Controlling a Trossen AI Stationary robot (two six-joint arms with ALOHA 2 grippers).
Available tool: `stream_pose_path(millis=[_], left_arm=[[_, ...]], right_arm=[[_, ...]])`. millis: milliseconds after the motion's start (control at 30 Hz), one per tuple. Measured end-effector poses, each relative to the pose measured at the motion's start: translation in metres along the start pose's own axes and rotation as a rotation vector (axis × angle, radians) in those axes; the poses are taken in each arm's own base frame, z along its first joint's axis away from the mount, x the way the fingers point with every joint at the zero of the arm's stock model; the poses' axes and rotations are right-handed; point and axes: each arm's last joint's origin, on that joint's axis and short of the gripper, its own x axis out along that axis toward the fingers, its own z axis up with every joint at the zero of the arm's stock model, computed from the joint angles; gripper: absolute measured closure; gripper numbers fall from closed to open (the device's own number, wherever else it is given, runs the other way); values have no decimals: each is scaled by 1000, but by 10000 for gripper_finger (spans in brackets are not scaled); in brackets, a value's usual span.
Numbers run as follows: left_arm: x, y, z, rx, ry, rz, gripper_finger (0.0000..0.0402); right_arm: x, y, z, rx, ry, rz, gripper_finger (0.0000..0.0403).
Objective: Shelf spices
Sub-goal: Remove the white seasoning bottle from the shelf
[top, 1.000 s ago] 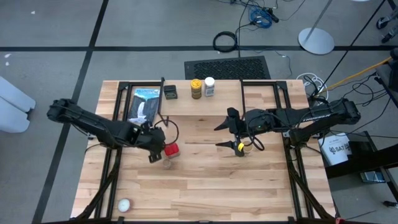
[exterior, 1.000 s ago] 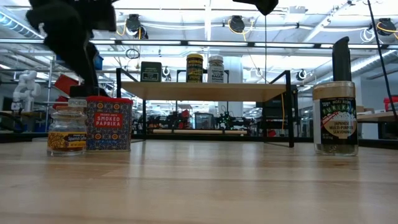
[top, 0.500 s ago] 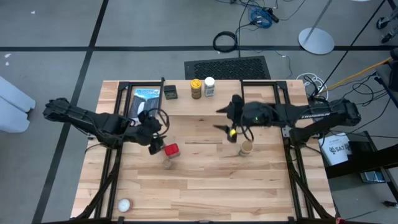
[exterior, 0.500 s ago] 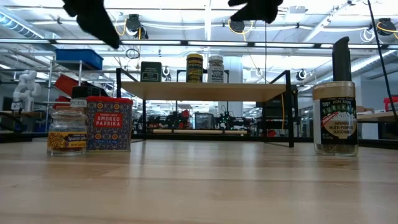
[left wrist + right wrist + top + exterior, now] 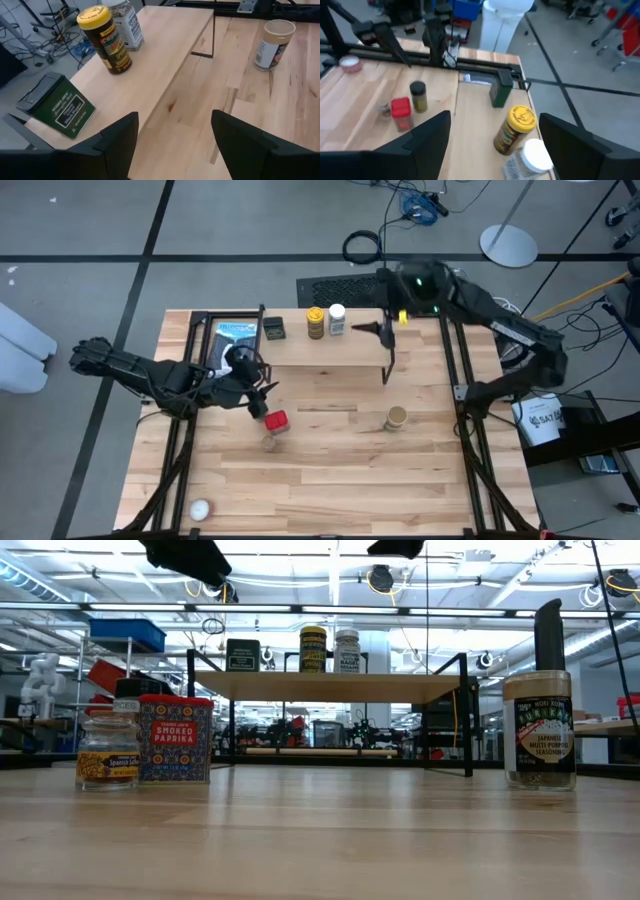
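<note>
Risk, left: the left gripper [image 5: 262, 398] hangs just beside the red tin [image 5: 276, 420] and small dark-lidded jar [image 5: 269, 442]; a careless descent could knock either over, the two stand so close together
Risk, right: the right gripper [image 5: 385, 352] sits over the shelf [image 5: 420, 350] near the white-lidded jar [image 5: 337, 319]; a sideways sweep could topple the row
Left arm pose: reaches in from the left edge, wrist raised above the table, fingers spread and holding nothing
Right arm pose: stretches from the right across the far side, fingers spread, empty, above the shelf plank
On shelf, left to right: black square tin [image 5: 273, 329], yellow-lidded jar [image 5: 315, 321], white-lidded jar
On table: red tin and small dark-lidded jar at near left, tan-lidded jar [image 5: 396, 418] at near right, not yet shelved
</note>
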Motion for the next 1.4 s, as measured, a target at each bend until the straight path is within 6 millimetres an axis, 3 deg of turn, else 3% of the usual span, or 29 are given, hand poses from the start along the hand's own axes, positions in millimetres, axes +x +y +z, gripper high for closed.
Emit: stream_pose_path(millis=[200,500,1400], left_arm=[[0,0,0,48,-6,11,140],[0,1,0,100,-9,23,140],[0,0,2,135,-21,20,140]], right_arm=[[25,-41,-1,9,22,53,109],[73,-78,-44,122,155,121,76],[111,-93,-87,126,259,236,72]])
